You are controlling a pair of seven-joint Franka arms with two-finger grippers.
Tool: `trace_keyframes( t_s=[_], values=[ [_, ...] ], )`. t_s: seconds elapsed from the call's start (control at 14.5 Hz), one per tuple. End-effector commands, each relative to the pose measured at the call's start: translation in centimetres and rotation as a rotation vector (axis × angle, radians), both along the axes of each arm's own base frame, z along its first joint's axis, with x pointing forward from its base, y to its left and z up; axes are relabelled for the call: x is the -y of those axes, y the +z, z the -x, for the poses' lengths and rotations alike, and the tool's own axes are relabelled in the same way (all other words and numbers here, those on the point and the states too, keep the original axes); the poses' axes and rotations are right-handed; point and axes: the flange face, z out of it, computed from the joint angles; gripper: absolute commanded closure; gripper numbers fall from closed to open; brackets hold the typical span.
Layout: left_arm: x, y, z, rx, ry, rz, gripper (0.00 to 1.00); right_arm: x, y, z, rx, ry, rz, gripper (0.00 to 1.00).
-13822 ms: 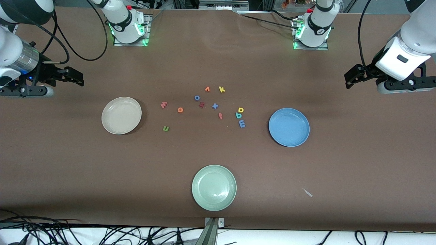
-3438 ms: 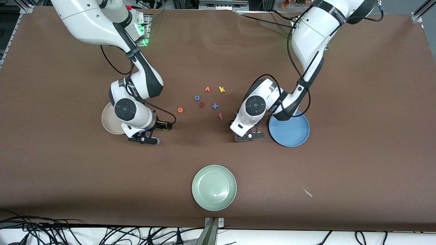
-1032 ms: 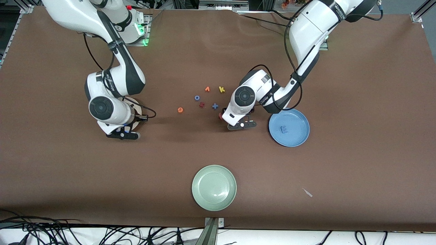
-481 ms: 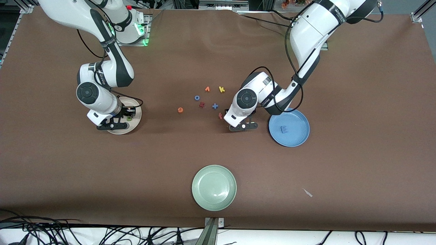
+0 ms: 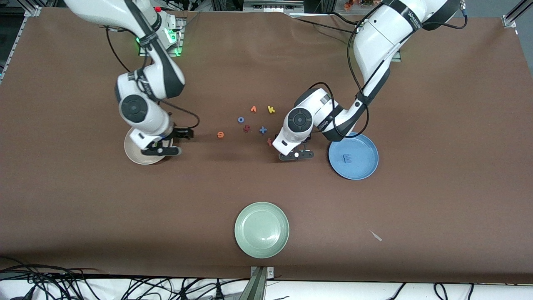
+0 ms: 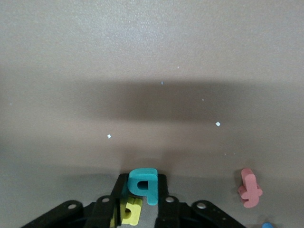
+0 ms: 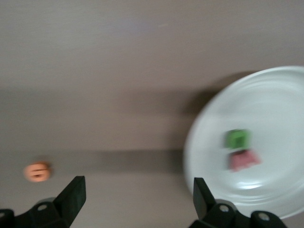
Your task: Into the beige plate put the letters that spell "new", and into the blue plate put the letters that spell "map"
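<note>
The round cream-beige plate (image 5: 135, 155) sits twd the right arm's end of the table, mostly covered by that arm's wrist. In the right wrist view the small green foam n (image 7: 237, 138) and the salmon-pink foam w (image 7: 244, 159) lie inside it, touching or nearly so. The right gripper (image 5: 181, 133) hangs over the plate's edge and the bare brown table (image 5: 83, 200) beside it, fingers (image 7: 72, 195) spread wide w/ nothing between them. The orange foam e (image 5: 220, 134) lies on the table, well apart from the beige plate, twd the middle.

Mid-table is a loose cluster: a blue foam o (image 5: 240, 120), a dark red foam s (image 5: 246, 128), an orange-red foam piece (image 5: 253, 109), a blue foam x (image 5: 262, 130), a yellow foam k (image 5: 271, 109), and a red foam f (image 5: 269, 141) right by the left arm's wrist. A pale green round plate (image 5: 261, 229) sits nearest the front camera.

The left gripper (image 6: 141, 202) is down at the table next to the f, jaws closed narrow on the teal foam p (image 6: 141, 183). The yellow foam a (image 6: 131, 211) lies just beside the p, between the fingers; can't tell if it's gripped too. The round medium-blue plate (image 5: 366, 146) is twd the left arm's end, w/ the blue foam m (image 5: 346, 158) lying in it.
</note>
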Motion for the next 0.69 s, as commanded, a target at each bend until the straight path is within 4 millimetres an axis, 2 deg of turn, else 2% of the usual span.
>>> trace_keyframes(
  t_s=[0.0, 0.14, 0.28, 0.41, 0.48, 0.62],
  values=[
    [-0.4, -0.4, 0.1, 0.011, -0.030, -0.020, 0.96, -3.4, -1.5, 1.0, 0.014, -0.025, -0.039, 0.00],
    [-0.6, 0.4, -0.2, 0.018, -0.024, -0.022, 0.99, -5.3, -2.4, 1.7, 0.026, -0.011, -0.061, 0.00],
    [-1.5, 3.3, -1.6, 0.028, -0.022, -0.040, 0.99, -7.1, -3.5, 2.4, 0.039, 0.000, -0.077, 0.00],
    [-3.7, 6.5, -4.0, 0.003, -0.068, -0.068, 0.99, -8.0, -5.0, 2.8, 0.045, -0.009, -0.083, 0.00],
    [-5.2, 7.9, -4.9, -0.016, -0.102, -0.080, 0.99, -8.4, -5.1, 3.0, 0.044, -0.003, -0.084, 0.00],
    [-8.9, 9.1, -6.5, -0.059, -0.161, -0.090, 0.99, -8.7, -6.1, 3.3, 0.032, 0.002, -0.082, 0.00]
  ],
)
